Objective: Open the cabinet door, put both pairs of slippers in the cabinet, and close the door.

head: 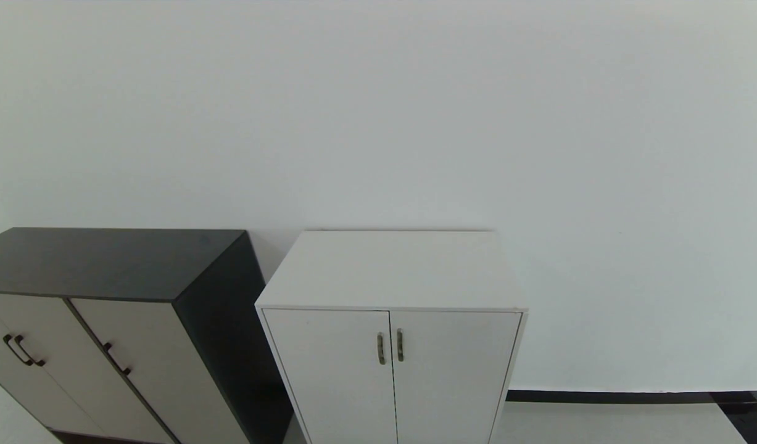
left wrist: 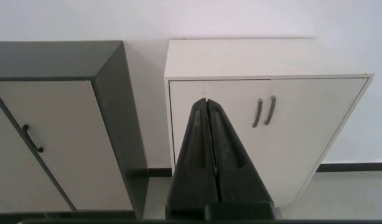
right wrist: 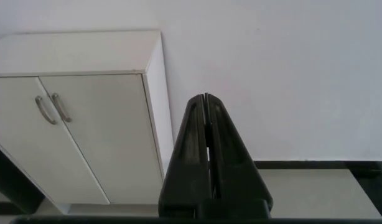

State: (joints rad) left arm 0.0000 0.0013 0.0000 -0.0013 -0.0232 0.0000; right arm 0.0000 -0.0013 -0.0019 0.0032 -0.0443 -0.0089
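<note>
- Left claw (left wrist: 207, 102): two dark fingers pressed together along their whole length, with nothing between them; the tips point forward and hang in the air.
- Right claw (right wrist: 205, 98): likewise closed tip to tip on nothing, held in the air and aimed at the wall (head: 378, 111).
- White cabinet (head: 390, 271): the task's cabinet, straight ahead of the left claw and well apart from it. It also lies ahead of the right claw, offset toward the left claw's side. It stands on the floor (head: 600, 422) with its back to the wall.
- Left door (head: 332, 376) and right door (head: 452, 376): both sit flush with the white cabinet's front and meet at a narrow centre seam, so the cabinet is shut.
- Left handle (head: 381, 348) and right handle (head: 400, 345): slim upright metal bars, just beside each other on either side of the seam, near the top of the doors. Both are beyond the left claw's tips and apart from them.
- Dark cabinet (head: 107, 256): has a black top and side. It stands just beside the white cabinet, on the side away from the right claw, with a narrow gap between the two.
- Pale doors (head: 144, 364): the dark cabinet's front panels, closed, carrying dark handles (head: 116, 359).
- Baseboard (head: 631, 396): a black strip along the foot of the wall, ahead of the right claw and beside the white cabinet.
</note>
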